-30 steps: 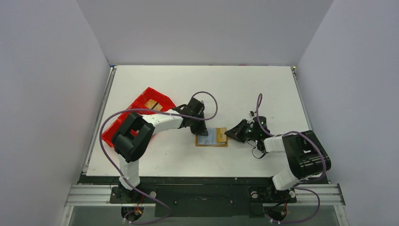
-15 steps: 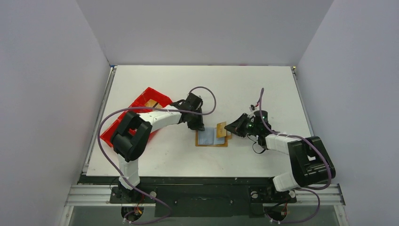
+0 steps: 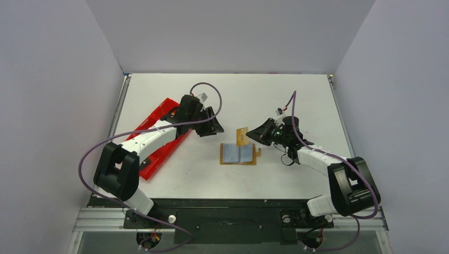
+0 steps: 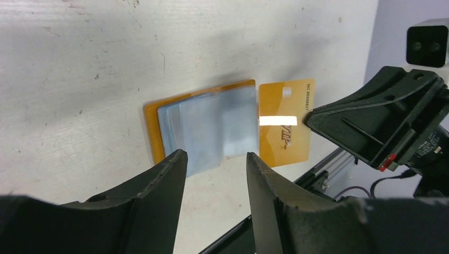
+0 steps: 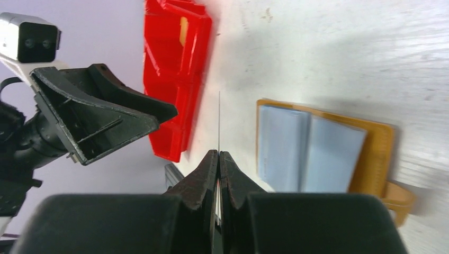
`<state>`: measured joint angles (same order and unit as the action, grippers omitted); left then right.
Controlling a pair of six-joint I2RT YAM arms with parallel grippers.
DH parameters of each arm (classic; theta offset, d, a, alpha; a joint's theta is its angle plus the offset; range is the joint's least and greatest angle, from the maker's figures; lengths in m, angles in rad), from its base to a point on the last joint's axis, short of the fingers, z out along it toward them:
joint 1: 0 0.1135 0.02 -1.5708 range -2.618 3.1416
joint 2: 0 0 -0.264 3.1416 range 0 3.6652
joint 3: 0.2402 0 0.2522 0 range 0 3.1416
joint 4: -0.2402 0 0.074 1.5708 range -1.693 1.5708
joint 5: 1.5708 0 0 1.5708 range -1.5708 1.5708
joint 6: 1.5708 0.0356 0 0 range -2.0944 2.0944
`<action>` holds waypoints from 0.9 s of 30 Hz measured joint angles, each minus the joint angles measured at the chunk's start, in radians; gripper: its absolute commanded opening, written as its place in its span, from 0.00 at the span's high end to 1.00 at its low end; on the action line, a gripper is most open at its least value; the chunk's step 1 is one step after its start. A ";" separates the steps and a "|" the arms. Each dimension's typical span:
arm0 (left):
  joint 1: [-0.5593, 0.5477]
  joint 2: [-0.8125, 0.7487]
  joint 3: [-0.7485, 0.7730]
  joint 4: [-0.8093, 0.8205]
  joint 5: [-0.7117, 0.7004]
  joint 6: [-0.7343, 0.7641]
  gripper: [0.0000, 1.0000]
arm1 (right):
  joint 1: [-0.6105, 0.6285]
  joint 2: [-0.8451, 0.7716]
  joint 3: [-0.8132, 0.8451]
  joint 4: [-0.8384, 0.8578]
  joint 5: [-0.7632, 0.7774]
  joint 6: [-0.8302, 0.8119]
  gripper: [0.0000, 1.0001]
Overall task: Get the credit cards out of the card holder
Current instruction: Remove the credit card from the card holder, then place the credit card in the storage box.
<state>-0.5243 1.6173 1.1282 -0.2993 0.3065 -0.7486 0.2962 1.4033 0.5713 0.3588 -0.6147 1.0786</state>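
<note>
The tan card holder (image 3: 238, 162) lies open flat on the table, with pale blue-grey leaves (image 3: 238, 153) showing inside; which of these are credit cards I cannot tell. My right gripper (image 3: 250, 136) is shut on a gold credit card (image 3: 242, 136) and holds it upright above the holder's far right corner. The right wrist view shows that card (image 5: 219, 121) edge-on, as a thin line rising from the pinched fingertips. In the left wrist view the card (image 4: 286, 124) sits beside the holder (image 4: 153, 127). My left gripper (image 3: 214, 128) hangs open and empty, left of the holder and apart from it.
A long red tray (image 3: 159, 148) lies at the left under my left arm, with a gold card-like piece (image 5: 183, 32) in its far compartment. The holder's strap tab (image 3: 258, 153) sticks out to the right. White walls close in the table.
My left gripper let go of the holder, opened and drew back left toward the tray. My right gripper pulled the gold card out of the holder and lifted it.
</note>
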 measured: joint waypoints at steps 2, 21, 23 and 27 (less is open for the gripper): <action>0.030 -0.038 -0.039 0.034 0.042 -0.013 0.55 | 0.020 0.000 0.014 0.009 -0.004 0.022 1.00; 0.123 -0.116 -0.237 0.426 0.358 -0.237 0.54 | 0.132 0.085 0.098 0.250 -0.059 0.261 1.00; 0.123 -0.116 -0.240 0.451 0.373 -0.250 0.55 | 0.139 0.089 0.104 0.274 -0.064 0.277 1.00; 0.123 -0.116 -0.249 0.500 0.401 -0.283 0.67 | 0.153 0.108 0.115 0.309 -0.071 0.298 1.00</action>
<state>-0.4011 1.5017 0.8787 0.2005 0.7074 -1.0321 0.4492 1.5112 0.6865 0.6678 -0.6861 1.3762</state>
